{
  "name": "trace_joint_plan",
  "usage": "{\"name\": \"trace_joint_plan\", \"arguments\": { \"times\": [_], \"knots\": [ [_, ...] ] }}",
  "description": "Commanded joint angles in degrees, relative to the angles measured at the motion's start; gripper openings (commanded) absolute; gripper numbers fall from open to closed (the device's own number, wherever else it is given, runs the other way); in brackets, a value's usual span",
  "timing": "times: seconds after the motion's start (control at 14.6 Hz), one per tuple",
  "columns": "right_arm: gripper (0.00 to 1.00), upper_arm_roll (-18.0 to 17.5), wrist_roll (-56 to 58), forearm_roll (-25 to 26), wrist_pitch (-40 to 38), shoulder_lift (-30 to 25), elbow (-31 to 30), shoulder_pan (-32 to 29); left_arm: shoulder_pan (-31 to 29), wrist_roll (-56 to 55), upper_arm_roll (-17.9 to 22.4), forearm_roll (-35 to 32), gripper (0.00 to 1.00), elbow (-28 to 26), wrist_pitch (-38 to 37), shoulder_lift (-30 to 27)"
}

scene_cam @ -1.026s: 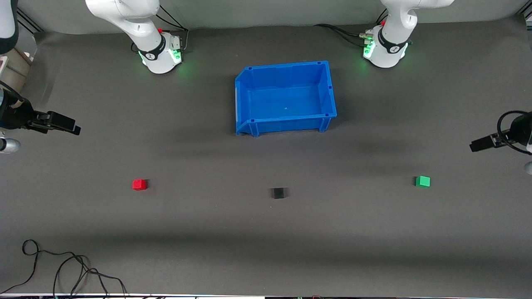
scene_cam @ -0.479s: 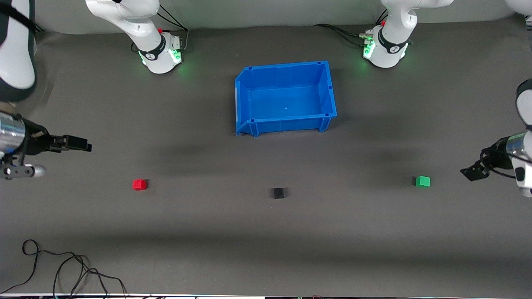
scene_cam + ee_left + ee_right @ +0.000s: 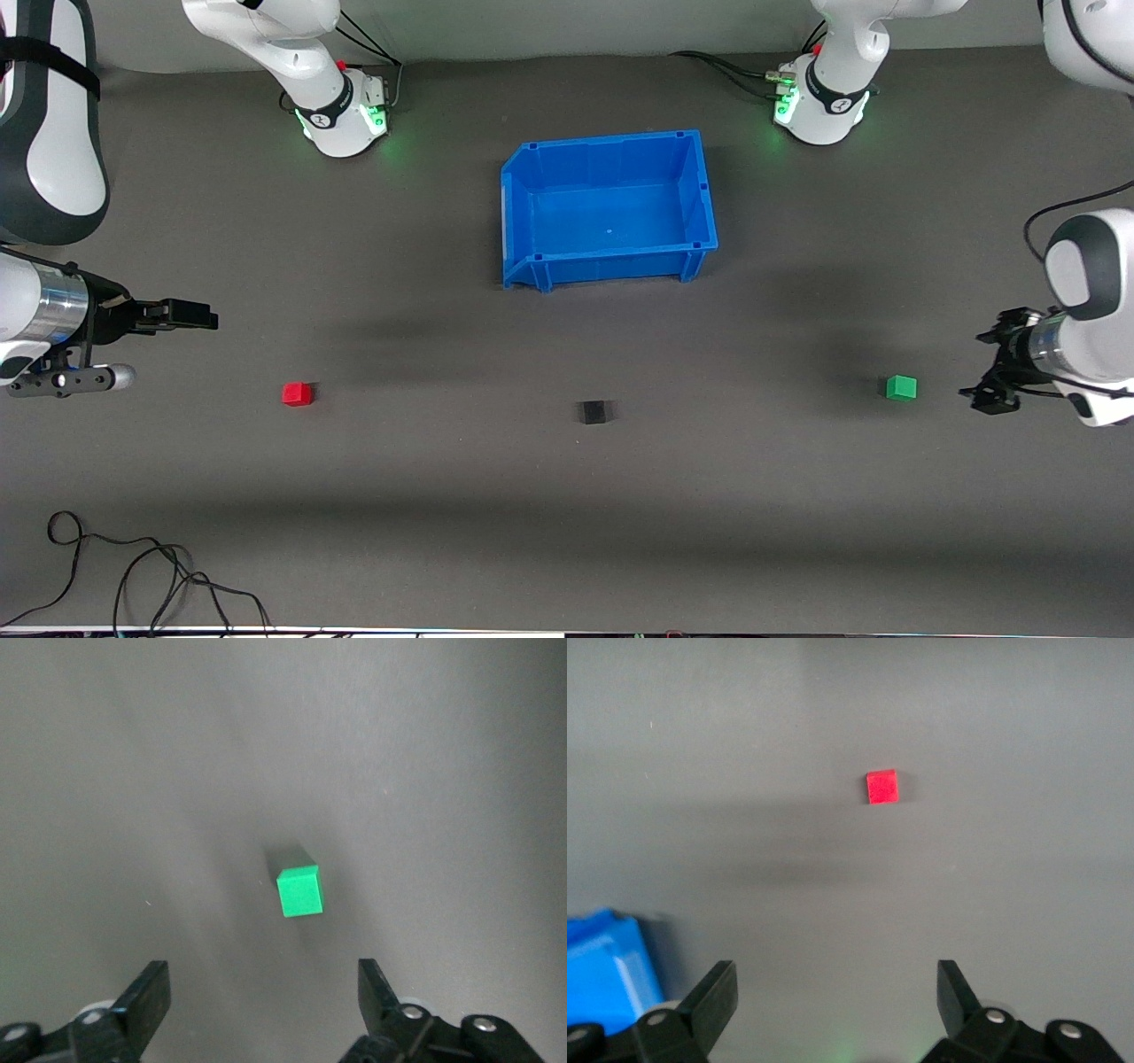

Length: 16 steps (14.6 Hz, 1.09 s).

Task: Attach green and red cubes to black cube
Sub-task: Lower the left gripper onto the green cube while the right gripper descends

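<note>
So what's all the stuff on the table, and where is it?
green cube: one, bright green, on the table toward the left arm's end
red cube: one, bright red, toward the right arm's end
black cube: one, black, between the other two
bin: one, blue, farther from the front camera than the cubes
cable: one, black, at the table's near edge
left gripper: fingers open, beside the green cube
right gripper: fingers open, near the red cube

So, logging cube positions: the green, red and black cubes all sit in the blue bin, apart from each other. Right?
Not quite. The front view shows the green cube, red cube and black cube on the table, nearer the front camera than the blue bin; still apart from each other.
</note>
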<state>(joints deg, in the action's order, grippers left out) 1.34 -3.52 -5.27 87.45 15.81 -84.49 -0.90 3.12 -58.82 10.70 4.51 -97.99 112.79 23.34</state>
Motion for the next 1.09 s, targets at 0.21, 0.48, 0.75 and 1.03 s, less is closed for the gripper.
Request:
{"name": "trace_joint_plan", "arguments": {
  "times": [0.21,0.48,0.75,1.03],
  "knots": [
    [1.00,0.2,-37.0,-5.1,-2.7,0.3,1.8,-0.3,-0.6,-1.6,0.2,2.4,0.95,-3.1,6.5,1.9],
    [1.00,0.4,-44.5,-6.7,-2.8,0.7,1.5,-2.1,0.1,-1.7,0.2,2.2,0.94,-3.2,9.6,6.1],
    [1.00,1.5,-43.4,-6.1,-3.2,0.9,2.0,-3.2,-0.3,-2.1,0.2,2.3,0.92,-9.3,20.3,7.1],
    [1.00,1.6,-51.4,-6.7,-2.6,3.8,2.6,-3.1,-0.4,-3.0,0.1,2.6,0.92,-8.0,20.7,8.0]
  ]
}}
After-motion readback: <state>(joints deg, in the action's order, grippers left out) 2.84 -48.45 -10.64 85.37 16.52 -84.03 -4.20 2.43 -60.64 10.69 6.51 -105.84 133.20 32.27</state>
